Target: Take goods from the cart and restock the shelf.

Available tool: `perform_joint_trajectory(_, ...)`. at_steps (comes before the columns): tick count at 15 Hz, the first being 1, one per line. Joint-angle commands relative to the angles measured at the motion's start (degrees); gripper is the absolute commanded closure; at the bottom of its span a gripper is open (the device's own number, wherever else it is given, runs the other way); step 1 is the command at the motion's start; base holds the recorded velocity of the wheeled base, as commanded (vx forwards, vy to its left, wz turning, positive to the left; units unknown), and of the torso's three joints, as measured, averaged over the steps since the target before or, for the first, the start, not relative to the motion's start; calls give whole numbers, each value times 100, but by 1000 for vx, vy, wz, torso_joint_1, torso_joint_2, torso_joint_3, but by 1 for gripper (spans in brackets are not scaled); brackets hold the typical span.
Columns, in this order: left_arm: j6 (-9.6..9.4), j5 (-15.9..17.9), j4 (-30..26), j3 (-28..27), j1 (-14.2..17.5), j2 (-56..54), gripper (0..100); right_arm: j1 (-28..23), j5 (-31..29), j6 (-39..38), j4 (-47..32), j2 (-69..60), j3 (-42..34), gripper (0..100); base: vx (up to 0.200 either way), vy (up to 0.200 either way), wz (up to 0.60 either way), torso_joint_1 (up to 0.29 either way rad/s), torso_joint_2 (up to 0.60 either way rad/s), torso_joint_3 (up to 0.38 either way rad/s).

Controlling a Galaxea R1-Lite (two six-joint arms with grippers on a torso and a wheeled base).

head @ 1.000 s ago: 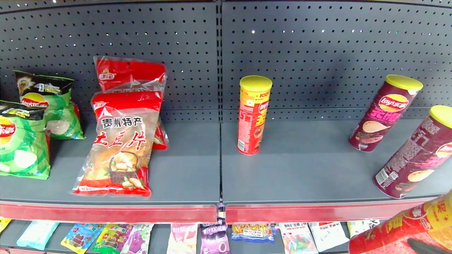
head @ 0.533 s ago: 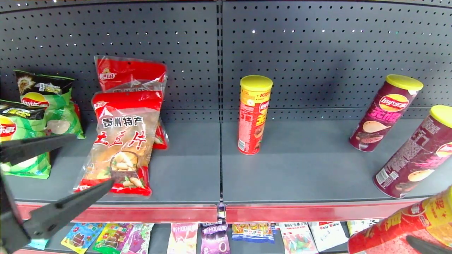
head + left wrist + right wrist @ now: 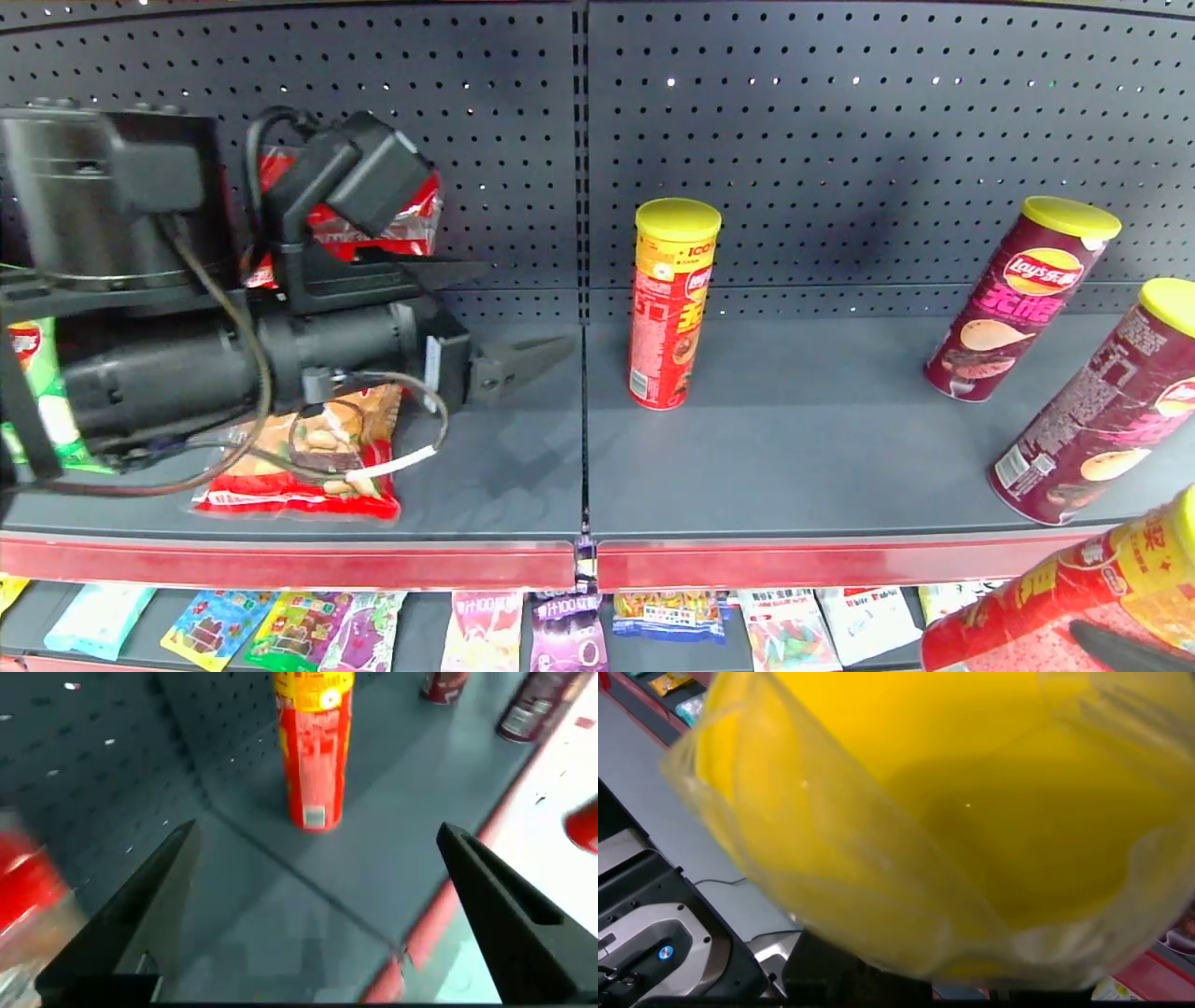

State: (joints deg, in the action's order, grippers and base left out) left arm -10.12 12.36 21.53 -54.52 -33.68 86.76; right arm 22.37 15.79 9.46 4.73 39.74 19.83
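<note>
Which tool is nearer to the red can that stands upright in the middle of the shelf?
Left. The left tool is open over the shelf, just beside the upright red can. The right tool is far off at the front right, holding a second can.

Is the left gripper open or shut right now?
Open. The left gripper shows two black fingers wide apart in the left wrist view, nothing held between them.

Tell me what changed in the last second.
The left gripper swung in from the lower left, open, and now lies over the potato-slice bags, aimed at the upright red chip can. The tilted red can at the lower right barely shifted. Everything on the shelf stayed put.
</note>
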Motion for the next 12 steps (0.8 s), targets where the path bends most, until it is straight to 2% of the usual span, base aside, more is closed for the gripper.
perform_joint_trajectory(1, 19, -137, 80, -648, -244, 1010, 0, -5, 3, 3, 2, 51, -6, 100, 0, 0, 0, 0, 0, 0)
perform_joint_trajectory(5, 19, -331, 80, -1624, -367, 1765, 0, -13, -5, 3, 10, 86, -15, 100, 0, 0, 0, 0, 0, 0)
perform_joint_trajectory(10, 10, -595, 71, -2344, -499, 2363, 0, -119, 3, 3, 10, 51, -59, 100, 0, 0, 0, 0, 0, 0)
perform_joint_trajectory(12, 10, -832, 80, -2573, -499, 2592, 0, -128, -5, 3, 10, 51, -67, 100, 0, 0, 0, 0, 0, 0)
